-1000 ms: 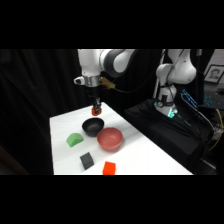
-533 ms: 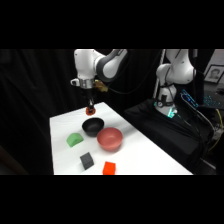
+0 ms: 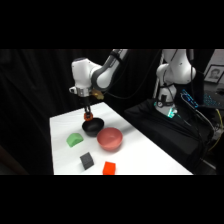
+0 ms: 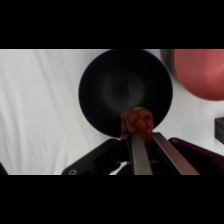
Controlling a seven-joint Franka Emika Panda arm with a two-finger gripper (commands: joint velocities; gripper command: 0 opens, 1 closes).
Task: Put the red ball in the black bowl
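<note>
1. The tool (image 4: 136, 131) is clamped on the ball (image 4: 136, 121); in the wrist view the two fingers (image 4: 138, 152) rise from the bottom edge and meet the ball at their tips.
2. The ball is red-orange with darker specks. It is held above the black bowl (image 4: 117, 87), over the part of the rim nearest the tool in the wrist view, and is not resting in the bowl.
3. In the side view the tool (image 3: 88, 116) hangs straight down from the arm (image 3: 95, 75), with the ball (image 3: 88, 117) just above the black bowl (image 3: 93, 126).
4. The black bowl stands upright on the white counter (image 3: 135, 157), and its inside is bare.
5. The red bowl (image 3: 110, 138) sits just beside the black bowl, on the side toward the camera in the side view. In the wrist view the red bowl (image 4: 200, 72) lies at the upper right.
6. A green block (image 3: 75, 140) lies on the counter left of the bowls.
7. A black cube (image 3: 87, 160) and a red block (image 3: 108, 168) lie near the counter's front edge, well apart from the black bowl.
</note>
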